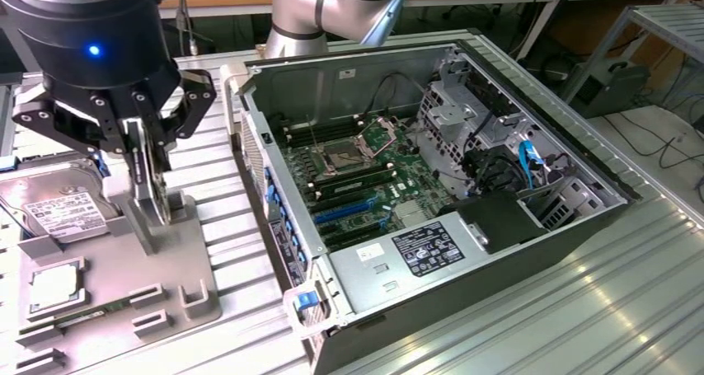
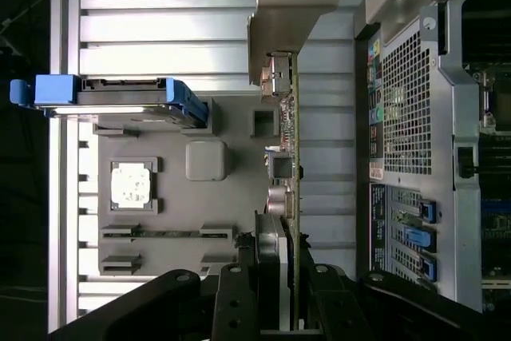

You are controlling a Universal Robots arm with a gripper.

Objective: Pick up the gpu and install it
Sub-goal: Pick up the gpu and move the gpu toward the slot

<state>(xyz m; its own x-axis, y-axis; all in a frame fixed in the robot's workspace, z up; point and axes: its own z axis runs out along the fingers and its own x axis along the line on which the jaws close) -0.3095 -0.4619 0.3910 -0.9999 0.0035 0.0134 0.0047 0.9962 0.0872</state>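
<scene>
The arm's tool (image 1: 147, 150) points straight down at the exterior view's left, fingers pinched on the gpu (image 1: 141, 212).

The hand (image 1: 144, 148) seemingly grips the upright gpu (image 1: 157, 200) above the grey tray (image 1: 187, 309), beside the open case (image 1: 330, 78).

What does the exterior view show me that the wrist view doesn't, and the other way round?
Exterior view: the inside of the open computer case, with motherboard, CPU socket and a blue cable. Wrist view: the gpu edge-on and the case's perforated grille. Both: the claw gripping the gpu, the hard drive and the grey tray.
</scene>
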